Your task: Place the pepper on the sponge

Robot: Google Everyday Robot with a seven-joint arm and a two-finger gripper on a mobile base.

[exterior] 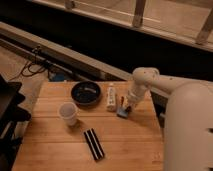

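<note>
The light-blue sponge [121,113] lies on the wooden table [60,150], right of the middle. My gripper [128,105] reaches down from the white arm [142,82] and hangs just above the sponge's right end. A small reddish bit, the pepper [129,108], shows at the gripper's tip, just past the middle of the sponge's upper edge. Whether the pepper rests on the sponge or is held above it, I cannot tell.
A white upright bottle [111,97] stands just left of the sponge. A dark bowl [86,93] sits at the back middle, a white cup [68,113] to its front left, and a black ribbed bar [93,144] near the front. My white body [187,135] fills the right side.
</note>
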